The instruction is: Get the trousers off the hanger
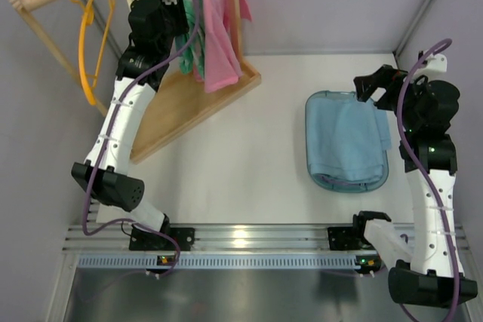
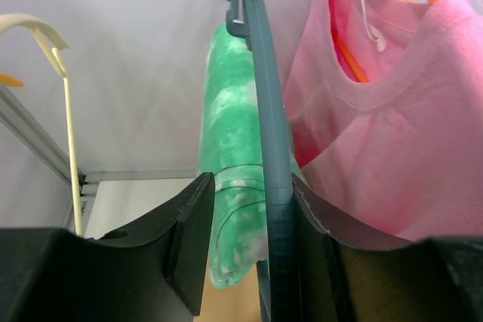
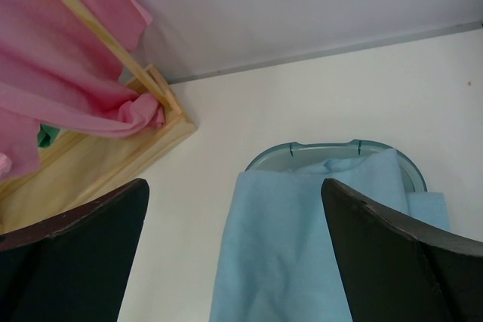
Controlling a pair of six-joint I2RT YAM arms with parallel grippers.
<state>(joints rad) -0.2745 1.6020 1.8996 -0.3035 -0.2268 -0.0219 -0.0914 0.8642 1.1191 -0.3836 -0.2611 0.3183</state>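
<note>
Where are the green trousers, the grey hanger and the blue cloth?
trousers [image 2: 229, 156], left wrist view, hanging green cloth
hanger [image 2: 270, 126], left wrist view, grey side bar
blue cloth [image 1: 343, 141], top view, folded middle

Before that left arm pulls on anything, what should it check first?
1. Green tie-dye cloth trousers sit between the fingers of the left gripper: ok.
2. Only the trousers are in there: not ok; the thin grey-blue hanger sits between the fingers too.
3. Pink cloth garment is outside the jaws: ok.
4. Grip is closed firmly: cannot tell.
5. Right gripper is open, holding nothing, above the folded light-blue cloth: ok.
</note>
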